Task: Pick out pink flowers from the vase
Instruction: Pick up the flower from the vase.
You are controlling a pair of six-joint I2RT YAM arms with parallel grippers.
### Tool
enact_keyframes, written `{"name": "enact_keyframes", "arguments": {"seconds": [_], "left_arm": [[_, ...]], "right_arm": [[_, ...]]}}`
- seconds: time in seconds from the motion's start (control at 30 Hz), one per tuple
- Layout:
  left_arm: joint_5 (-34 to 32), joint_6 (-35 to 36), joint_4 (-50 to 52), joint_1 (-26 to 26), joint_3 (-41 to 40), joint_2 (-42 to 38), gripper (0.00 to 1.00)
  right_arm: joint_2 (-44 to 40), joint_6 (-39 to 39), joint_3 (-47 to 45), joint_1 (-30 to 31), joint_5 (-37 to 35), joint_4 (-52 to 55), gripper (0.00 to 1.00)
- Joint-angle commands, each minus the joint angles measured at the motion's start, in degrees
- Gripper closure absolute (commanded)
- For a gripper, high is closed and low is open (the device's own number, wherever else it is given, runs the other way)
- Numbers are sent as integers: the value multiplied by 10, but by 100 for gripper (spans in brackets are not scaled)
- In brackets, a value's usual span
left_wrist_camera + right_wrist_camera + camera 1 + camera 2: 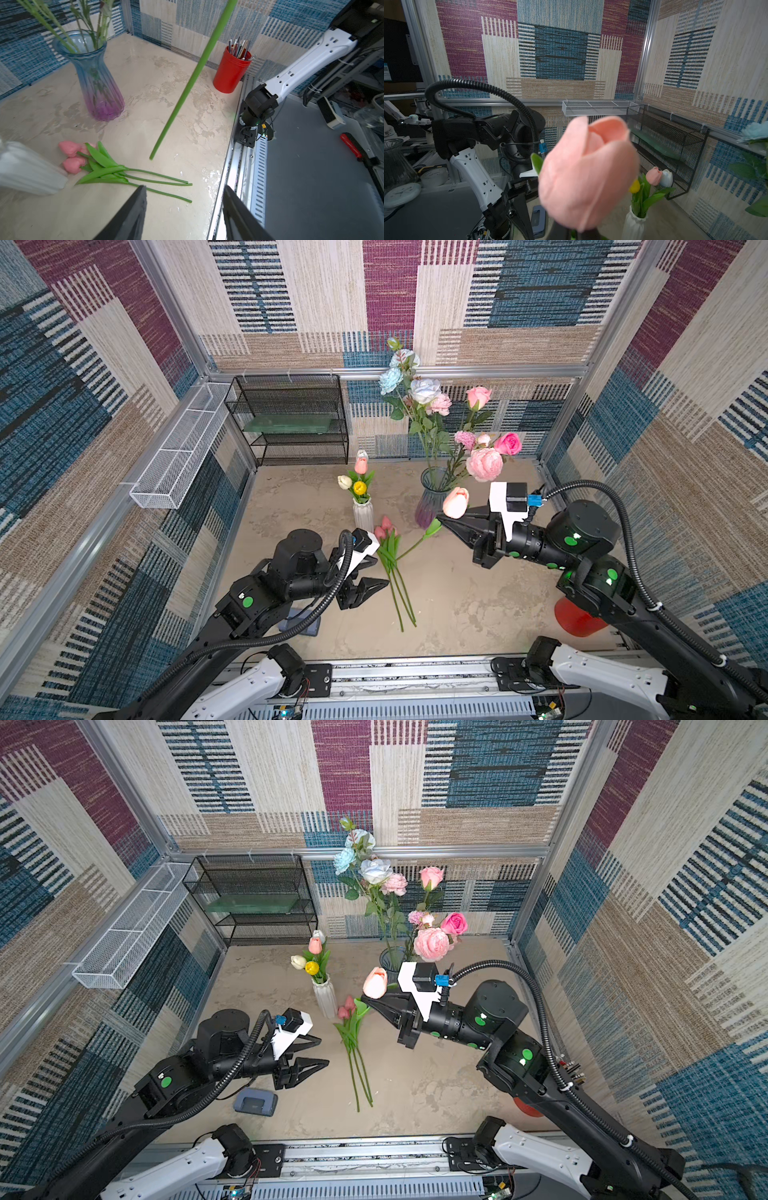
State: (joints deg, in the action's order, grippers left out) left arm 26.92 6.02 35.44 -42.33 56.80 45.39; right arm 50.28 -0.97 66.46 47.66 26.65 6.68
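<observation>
Two arms | right fingers (pixel 459 527) clamped on pink tulip (pixel 455 502), raised | left fingers (pixel 370 586) apart, hovering low

Bare tabletop (pixel 457 605) below the right claw (pixel 441 521) — ahead of its tip lie pink tulips (pixel 390 548), then the white ribbed vase (pixel 363 515); the glass vase (pixel 432 498) crowds its far side.

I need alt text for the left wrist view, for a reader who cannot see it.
A long green stem hangs slanted above the table, where three pink tulips lie together. Behind stand a blue-to-purple glass vase holding stems and a red cup of pencils; the open left gripper fills the foreground.
</observation>
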Motion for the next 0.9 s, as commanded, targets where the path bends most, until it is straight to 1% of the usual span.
{"name": "enact_keyframes", "arguments": {"seconds": [0.0,0.1,0.3,0.33,0.4,0.43,0.57,0.67,0.7,0.77,0.8,0.83,0.87], "left_arm": [[84,43,-55,-8,-11,6,41],[105,54,-75,-14,-21,16,42],[68,80,-83,-22,-21,35,45],[40,83,-85,-23,-21,36,47],[30,90,-87,-24,-23,35,51],[30,92,-90,-24,-24,34,55],[40,96,-93,-26,-29,28,82],[48,101,-97,-28,-38,19,98],[47,101,-97,-28,-40,17,100],[47,100,-98,-28,-43,12,100],[48,98,-101,-28,-45,10,100],[49,93,-104,-28,-48,7,100],[50,86,-109,-28,-51,5,100]], "right_arm": [[-19,52,-30,2,14,-66,94],[-22,70,-40,3,17,-70,94],[-16,94,-52,7,55,-87,94],[-15,96,-52,8,60,-88,94],[-13,98,-52,9,66,-88,94],[-11,99,-52,10,68,-88,94],[-6,98,-49,11,65,-85,94],[-2,96,-48,11,57,-85,95],[0,95,-45,11,56,-85,95],[4,95,-42,11,51,-82,95],[6,94,-40,11,48,-79,93],[9,94,-37,11,41,-76,85],[10,91,-35,12,28,-72,72]]}}
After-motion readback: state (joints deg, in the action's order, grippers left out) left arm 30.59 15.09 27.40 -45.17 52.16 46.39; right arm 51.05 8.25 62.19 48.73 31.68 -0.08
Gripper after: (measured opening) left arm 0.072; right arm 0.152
